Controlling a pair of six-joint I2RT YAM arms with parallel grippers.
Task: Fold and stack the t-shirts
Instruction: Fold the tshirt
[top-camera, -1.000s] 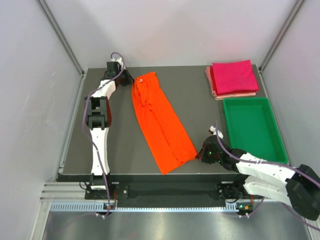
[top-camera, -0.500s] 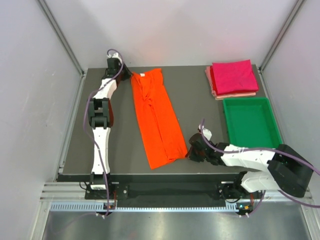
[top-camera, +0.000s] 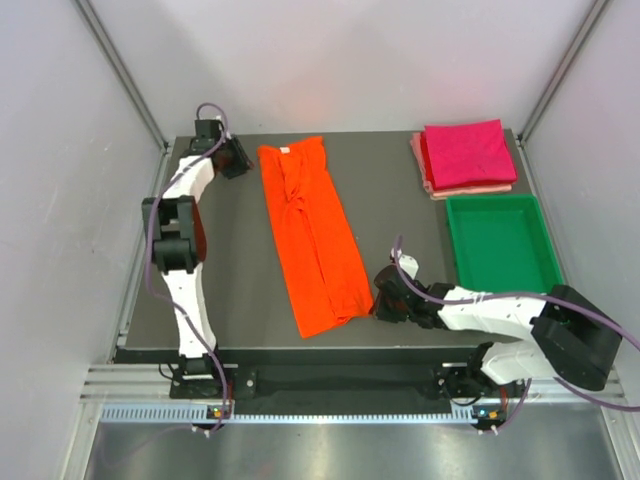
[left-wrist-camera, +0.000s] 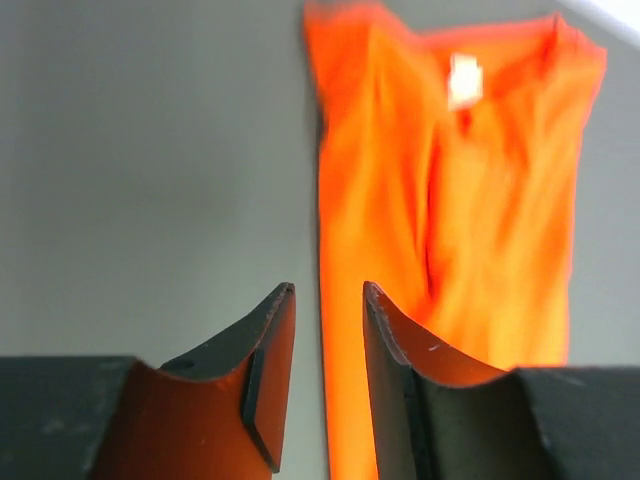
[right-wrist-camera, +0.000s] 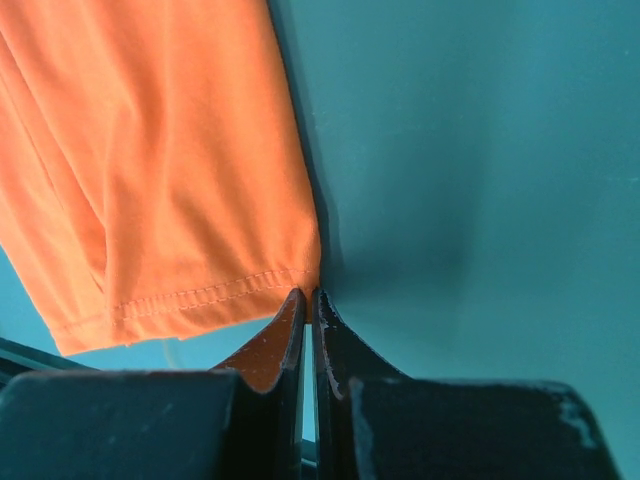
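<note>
- The orange t-shirt (top-camera: 312, 240) lies on the desk (top-camera: 230, 260) as a long narrow strip. Its collar end is far from us and its hem is near the front edge.
- The magenta t-shirt (top-camera: 465, 152) sits folded on the pale pink t-shirt (top-camera: 470, 190) at the far right corner, just beyond the green tray (top-camera: 500, 255).
- Our left pincer (left-wrist-camera: 328, 290) is released. Its jaws stand apart with desk and some orange cloth showing between them, just beside the left edge of the collar end, and they touch no cloth.
- Our right pincer (right-wrist-camera: 308, 293) is clenched on the right corner of the hem, as far as the wrist view lets us judge.
- We judge that the lengthwise folds are done and the crosswise fold comes next.
- To do it well, we want a hold on both hem corners, since lifting one alone would skew the strip.
- We should carry the hem low and evenly toward the collar and match the side edges before letting go. The rumpled middle needs smoothing, or the square will sit lumpy on the stack.
</note>
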